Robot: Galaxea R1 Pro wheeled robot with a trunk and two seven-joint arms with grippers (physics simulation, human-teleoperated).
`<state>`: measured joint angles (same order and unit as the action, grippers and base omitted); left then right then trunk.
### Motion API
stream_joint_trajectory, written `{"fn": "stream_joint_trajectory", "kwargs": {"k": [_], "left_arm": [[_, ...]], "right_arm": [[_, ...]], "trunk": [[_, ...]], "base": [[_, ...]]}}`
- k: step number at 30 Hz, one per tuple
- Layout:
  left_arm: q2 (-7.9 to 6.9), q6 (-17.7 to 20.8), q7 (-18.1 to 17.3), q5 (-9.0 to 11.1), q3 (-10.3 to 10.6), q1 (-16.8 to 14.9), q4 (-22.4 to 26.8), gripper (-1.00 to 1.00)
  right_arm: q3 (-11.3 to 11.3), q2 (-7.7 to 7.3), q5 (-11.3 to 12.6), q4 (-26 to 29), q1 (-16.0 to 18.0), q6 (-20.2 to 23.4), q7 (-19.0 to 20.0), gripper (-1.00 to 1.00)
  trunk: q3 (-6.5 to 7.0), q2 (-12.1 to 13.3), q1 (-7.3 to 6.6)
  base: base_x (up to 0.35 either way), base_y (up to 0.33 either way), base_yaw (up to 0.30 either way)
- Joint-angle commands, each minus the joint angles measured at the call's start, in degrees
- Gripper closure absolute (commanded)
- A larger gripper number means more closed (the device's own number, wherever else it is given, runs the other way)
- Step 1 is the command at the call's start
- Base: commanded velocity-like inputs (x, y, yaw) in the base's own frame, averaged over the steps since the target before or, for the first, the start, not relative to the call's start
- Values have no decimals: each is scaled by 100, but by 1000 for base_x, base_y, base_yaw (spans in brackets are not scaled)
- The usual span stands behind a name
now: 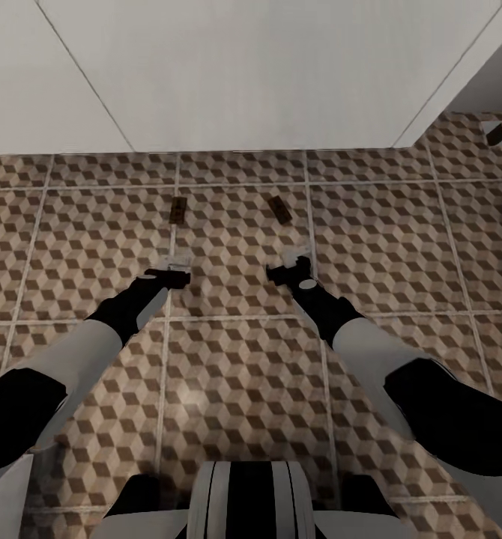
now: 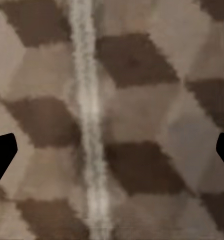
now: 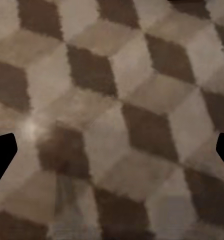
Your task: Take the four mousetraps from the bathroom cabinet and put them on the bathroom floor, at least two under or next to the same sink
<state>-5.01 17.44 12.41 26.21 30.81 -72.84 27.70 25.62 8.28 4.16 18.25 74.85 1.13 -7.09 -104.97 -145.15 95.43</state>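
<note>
We see two flat brown mousetraps lying on the cube-patterned bathroom floor (image 1: 236,352), one (image 1: 178,210) left of centre and one (image 1: 279,209) right of centre, below a smooth white boxy unit (image 1: 228,75) across the frame's top. Our left pincer (image 1: 174,263) and right pincer (image 1: 296,257) hover just below them, both spread wide and holding nothing.

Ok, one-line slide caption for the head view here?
Two mousetraps lie on the cube-patterned bathroom floor before a white unit, both open grippers just in front of them.
</note>
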Motion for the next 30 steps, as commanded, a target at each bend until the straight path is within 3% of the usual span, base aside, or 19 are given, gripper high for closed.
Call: {"fn": "stream_joint_trajectory", "kwargs": {"k": [1, 30], "left_arm": [[-9, 23, 51, 60, 48, -3, 16, -100], [-6, 23, 51, 68, 48, 40, 7, -100]], "right_arm": [[48, -2, 44, 2, 4, 12, -38, -100], [54, -13, 41, 3, 4, -104, -38, -100]], "trunk": [[-3, -1, -4], [-3, -1, -4]], "base": [[-335, 0, 0], [-335, 0, 0]]}}
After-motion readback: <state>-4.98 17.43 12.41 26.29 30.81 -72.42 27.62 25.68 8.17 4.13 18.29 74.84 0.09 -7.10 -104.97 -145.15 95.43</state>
